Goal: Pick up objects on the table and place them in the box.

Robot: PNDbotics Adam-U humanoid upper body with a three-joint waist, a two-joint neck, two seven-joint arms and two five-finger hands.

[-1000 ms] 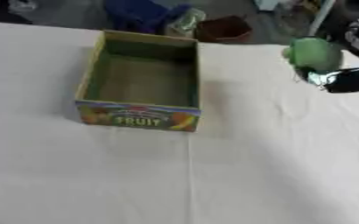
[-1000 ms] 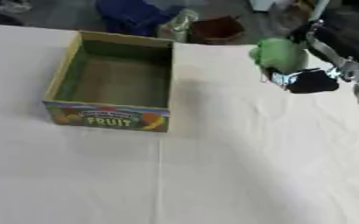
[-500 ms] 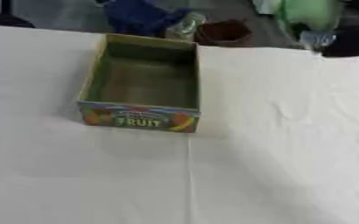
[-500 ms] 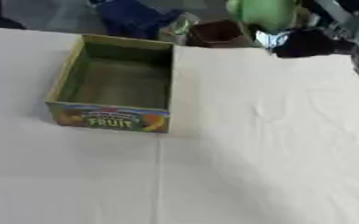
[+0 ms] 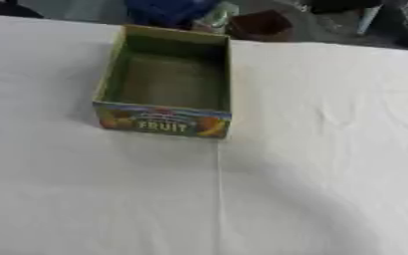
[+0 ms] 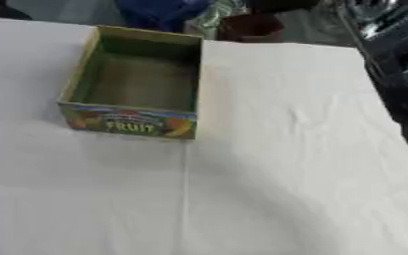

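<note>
Box [image 5: 167, 84] sits open on the white table [image 5: 312, 164]

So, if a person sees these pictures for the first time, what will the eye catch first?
First the open cardboard box left of centre on the white tablecloth, its colourful front panel reading FRUIT; nothing shows inside it. Next, the dark robot arm along the right edge of the right eye view. A long crease runs down the cloth from the box's front corner.
</note>
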